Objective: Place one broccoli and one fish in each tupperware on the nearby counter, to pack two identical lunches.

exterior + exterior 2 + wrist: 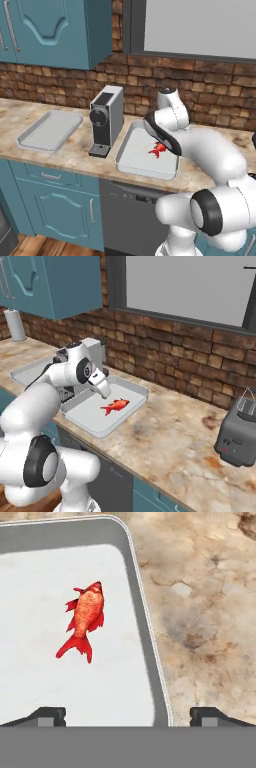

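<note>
Far to the left of the claw [128, 716], a second tupperware [50, 131] sits with nothing in it, past the coffee machine [106, 120]. Right under the claw, a red fish [85, 619] lies flat in the near tupperware [150, 662] on the counter [210, 612]. The claw is wide open and holds nothing. The fish step here looks done. Next it needs broccoli, so the arm must go and find some.
</note>
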Available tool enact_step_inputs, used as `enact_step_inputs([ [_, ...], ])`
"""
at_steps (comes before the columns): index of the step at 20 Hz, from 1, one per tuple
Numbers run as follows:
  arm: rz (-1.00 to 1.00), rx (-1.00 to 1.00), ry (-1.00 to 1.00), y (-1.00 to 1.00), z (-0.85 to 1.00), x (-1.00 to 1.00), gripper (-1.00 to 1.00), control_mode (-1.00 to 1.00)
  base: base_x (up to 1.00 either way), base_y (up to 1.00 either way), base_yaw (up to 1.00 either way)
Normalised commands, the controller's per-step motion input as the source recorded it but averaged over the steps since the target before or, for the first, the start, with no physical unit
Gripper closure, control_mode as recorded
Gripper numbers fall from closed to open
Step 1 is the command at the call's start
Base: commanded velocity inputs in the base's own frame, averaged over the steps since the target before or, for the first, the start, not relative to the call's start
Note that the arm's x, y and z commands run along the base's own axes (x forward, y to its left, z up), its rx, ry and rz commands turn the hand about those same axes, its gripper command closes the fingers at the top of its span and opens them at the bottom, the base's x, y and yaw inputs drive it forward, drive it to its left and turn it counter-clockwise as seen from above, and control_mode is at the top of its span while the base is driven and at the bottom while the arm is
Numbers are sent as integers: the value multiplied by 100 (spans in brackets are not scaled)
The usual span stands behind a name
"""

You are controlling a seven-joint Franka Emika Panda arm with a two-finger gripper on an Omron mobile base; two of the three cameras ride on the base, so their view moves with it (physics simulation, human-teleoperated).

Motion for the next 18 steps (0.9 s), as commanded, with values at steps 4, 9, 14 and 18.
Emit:
enact_step_inputs([
  [4,48,0,-11,-25,80,-100,-100,-100,0,0,0],
  [9,49,-5,-3,3,29,-100,-100,-100,0,0,0],
  [14,44,-10,-1,19,33,-84,-100,-100,0,0,0],
  [18,34,-10,-3,12,16,-99,-100,-100,0,0,0],
])
